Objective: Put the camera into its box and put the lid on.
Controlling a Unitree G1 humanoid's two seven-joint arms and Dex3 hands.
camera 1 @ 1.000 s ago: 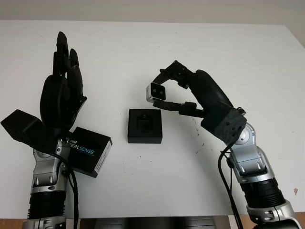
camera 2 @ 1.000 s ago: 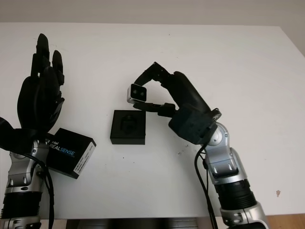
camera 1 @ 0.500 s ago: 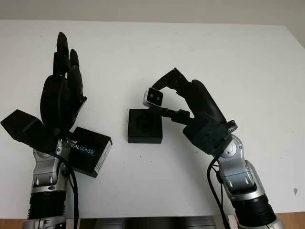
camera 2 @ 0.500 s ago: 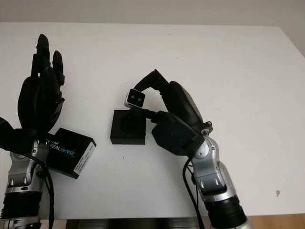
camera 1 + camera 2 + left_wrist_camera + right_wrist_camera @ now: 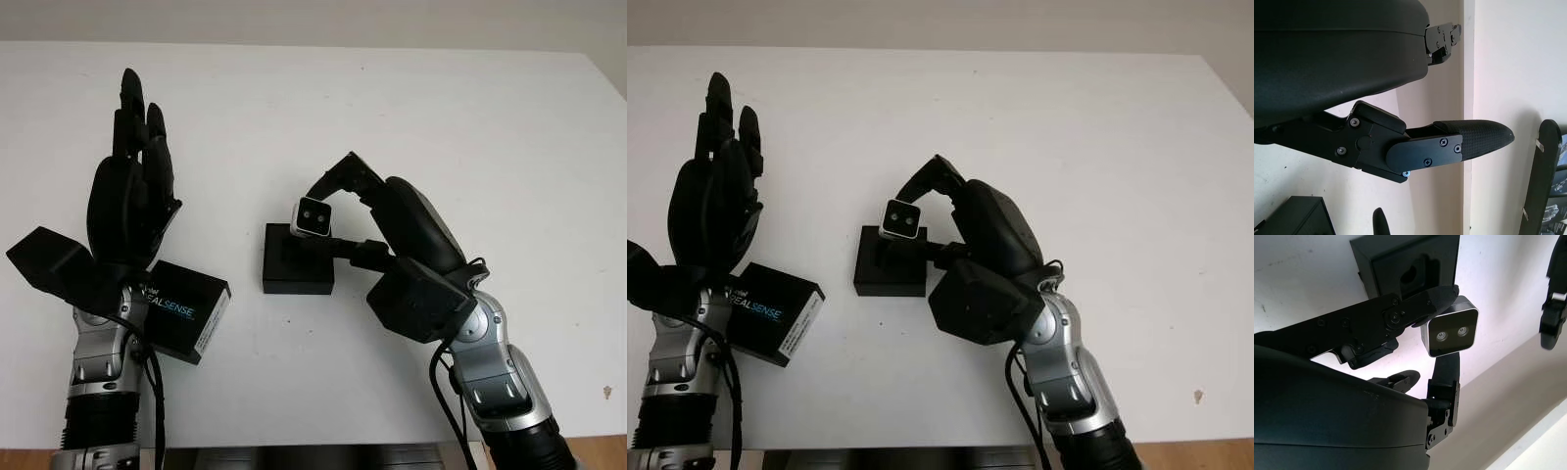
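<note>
The right hand (image 5: 338, 211) has its fingers (image 5: 1442, 296) curled onto the small silver camera (image 5: 312, 217), one fingertip on one side of the body and another on the opposite side, with the two lenses facing outward. The camera hangs above the far right corner of the open black box (image 5: 297, 264), not yet over the moulded recess in the middle of the foam insert (image 5: 1418, 271). To seat it well, the hand likely needs to carry the camera toward the box's centre, turn it so its outline matches the recess, and lower it level before letting go; the fit looks close, so a tilted entry could leave the camera perched on the foam edge or nudge the light box across the white counter (image 5: 392, 117). Releasing only once the body sits down in the recess seems the safer choice. The lid, a black sleeve printed "REALSENSE" (image 5: 181, 309), lies on the counter to the left of the box, well apart from it and partly under the left arm. The left hand (image 5: 132, 196) is open, raised above the counter beyond the lid, holding nothing.
</note>
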